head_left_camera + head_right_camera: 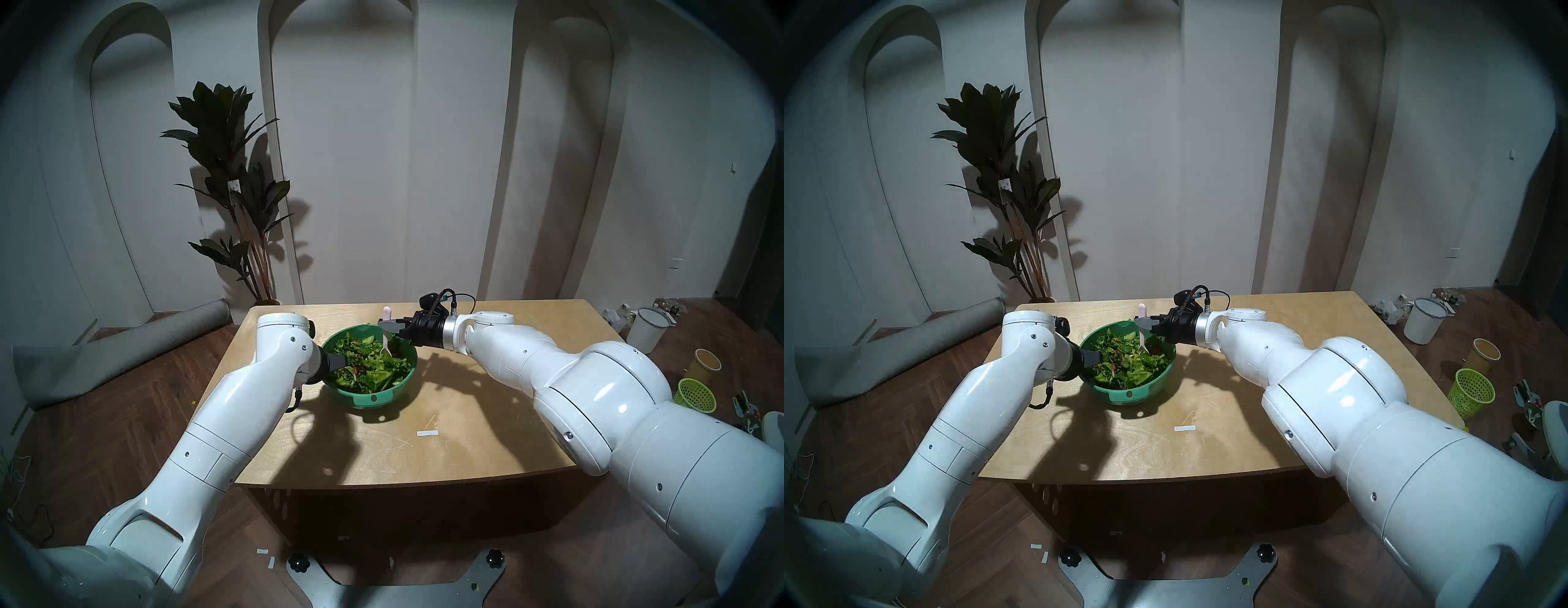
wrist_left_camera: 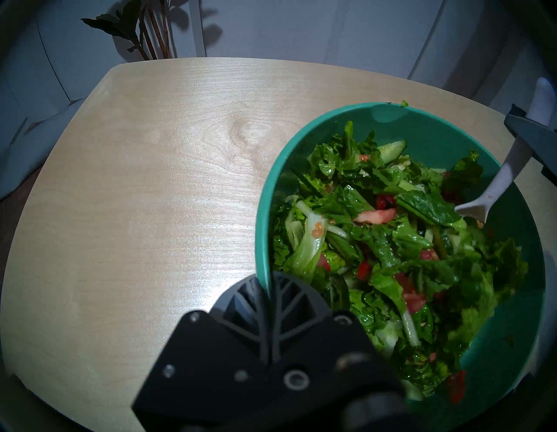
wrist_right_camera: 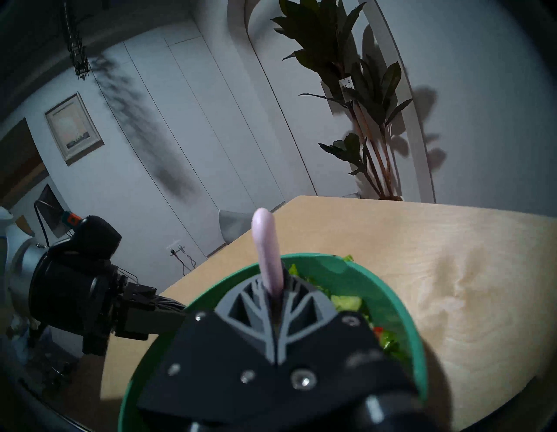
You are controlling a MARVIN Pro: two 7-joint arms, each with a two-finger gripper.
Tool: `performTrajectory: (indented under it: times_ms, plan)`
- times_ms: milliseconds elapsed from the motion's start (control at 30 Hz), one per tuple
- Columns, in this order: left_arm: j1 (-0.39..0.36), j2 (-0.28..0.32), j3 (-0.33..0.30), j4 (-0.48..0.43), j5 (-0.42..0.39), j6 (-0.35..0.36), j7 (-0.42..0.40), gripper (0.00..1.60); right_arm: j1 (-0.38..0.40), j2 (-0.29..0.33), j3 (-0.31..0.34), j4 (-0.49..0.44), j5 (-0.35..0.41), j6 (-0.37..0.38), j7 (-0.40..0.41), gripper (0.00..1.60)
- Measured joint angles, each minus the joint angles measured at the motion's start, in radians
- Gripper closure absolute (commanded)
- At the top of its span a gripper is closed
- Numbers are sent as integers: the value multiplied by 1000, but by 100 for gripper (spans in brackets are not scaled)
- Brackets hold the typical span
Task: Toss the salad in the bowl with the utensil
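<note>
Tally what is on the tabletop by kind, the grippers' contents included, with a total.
Bowl, teal-green, gripped at its rim by the left gripper: 1
Salad in the bowl: 1
Spoon, pale pink, held by the right gripper: 1
White paper strip: 1
Total: 4

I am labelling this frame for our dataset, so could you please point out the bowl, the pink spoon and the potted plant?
bowl [image 1: 373, 399]: left head view, on its front outer wall.
pink spoon [image 3: 266, 241]: right wrist view, on its upper handle.
potted plant [image 1: 229, 140]: left head view, on its upper leaves.
</note>
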Motion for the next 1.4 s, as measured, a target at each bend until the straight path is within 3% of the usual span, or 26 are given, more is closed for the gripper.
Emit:
performTrajectory:
  times_ms: [267,900,1200,1400]
  plan:
    - [-1,0,-3,0,-22,0,1,160,-43,-26,64,7,55,62,28,160]
    - [-9,8,17,-2,-66,0,1,160,-56,-5,143,1,111,89,81,160]
    - [-12,12,21,-2,-73,0,1,160,-50,35,151,-15,111,29,113,160]
    - [-12,17,25,-2,-71,0,0,160,-33,66,136,-19,87,-23,83,160]
